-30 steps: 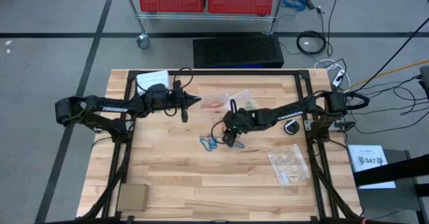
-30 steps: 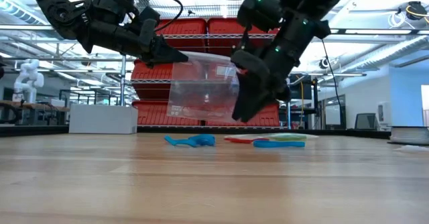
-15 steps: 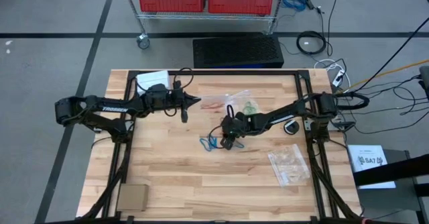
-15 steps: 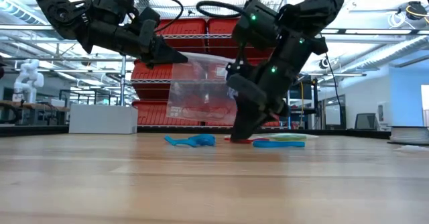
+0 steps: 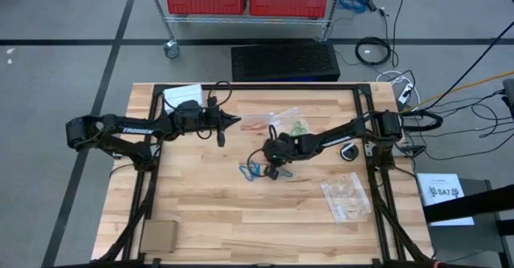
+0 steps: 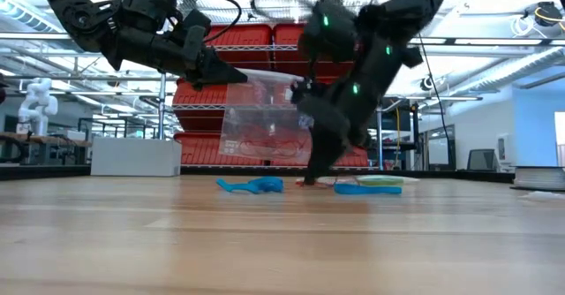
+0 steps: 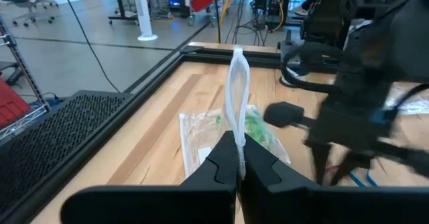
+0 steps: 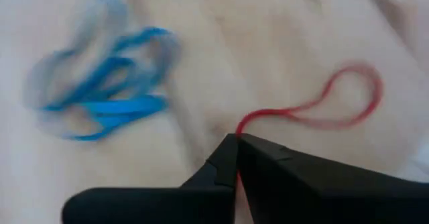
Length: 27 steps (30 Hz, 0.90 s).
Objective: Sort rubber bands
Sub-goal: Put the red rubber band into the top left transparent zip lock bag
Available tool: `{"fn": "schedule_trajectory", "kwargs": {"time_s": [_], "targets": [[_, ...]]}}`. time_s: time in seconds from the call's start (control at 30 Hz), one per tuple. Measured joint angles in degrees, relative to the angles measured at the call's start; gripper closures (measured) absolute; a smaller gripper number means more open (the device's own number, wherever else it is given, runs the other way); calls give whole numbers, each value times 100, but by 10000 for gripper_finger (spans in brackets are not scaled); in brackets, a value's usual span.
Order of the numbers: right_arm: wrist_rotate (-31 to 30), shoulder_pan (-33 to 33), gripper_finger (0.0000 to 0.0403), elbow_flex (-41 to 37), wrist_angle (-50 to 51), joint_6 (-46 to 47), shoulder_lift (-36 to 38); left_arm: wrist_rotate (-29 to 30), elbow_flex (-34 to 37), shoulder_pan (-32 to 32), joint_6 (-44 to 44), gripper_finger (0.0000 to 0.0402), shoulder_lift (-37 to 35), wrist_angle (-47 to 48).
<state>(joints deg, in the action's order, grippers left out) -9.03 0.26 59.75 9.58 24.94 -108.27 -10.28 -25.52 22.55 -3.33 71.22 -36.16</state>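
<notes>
My left gripper (image 5: 234,121) is above the table's far left and is shut on a clear plastic bag (image 6: 265,123) with red bands inside. My right gripper (image 8: 236,147) is down at the table's middle (image 5: 271,170) and is shut on a red rubber band (image 8: 342,100). A bunch of blue rubber bands (image 8: 107,96) lies flat on the wood just left of it (image 5: 250,172). In the low view, another blue band (image 6: 366,189) and a green one (image 6: 384,180) lie to the right of the right gripper's fingertips. My left gripper pinches the bag's top edge (image 7: 237,96) between its two fingers, coming nearly level from the table's left. The bag hangs below and beyond the fingertips, clear of the table. My right gripper pinches one end of the red band (image 8: 242,125) between its fingertips, slanting down from the table's right. The rest of the loop (image 8: 355,83) lies slack on the wood.
A clear bag with green bands (image 5: 299,127) lies at the far middle. Another clear bag (image 5: 345,196) lies near right. A white box is at the far left, a cardboard piece (image 5: 158,236) at the near left, and a small roll (image 5: 349,152) at the right.
My right gripper has sunk to the table beside the blue bands. Its fingers have shut on the red band. The left gripper and its bag have kept still.
</notes>
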Motion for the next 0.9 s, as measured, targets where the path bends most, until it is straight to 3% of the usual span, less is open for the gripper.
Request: {"fn": "schedule_trajectory", "kwargs": {"time_s": [0.33,0.63,0.9], "targets": [[-109,168,402,1284,901,-957,498,0,-2,0,-2,400,0,31],[-1525,197,403,2759,2023,-2077,544,-129,-2,-1,-2,400,0,52],[-2336,107,403,3635,2739,-2602,544,-146,-2,0,-4,400,0,70]]}}
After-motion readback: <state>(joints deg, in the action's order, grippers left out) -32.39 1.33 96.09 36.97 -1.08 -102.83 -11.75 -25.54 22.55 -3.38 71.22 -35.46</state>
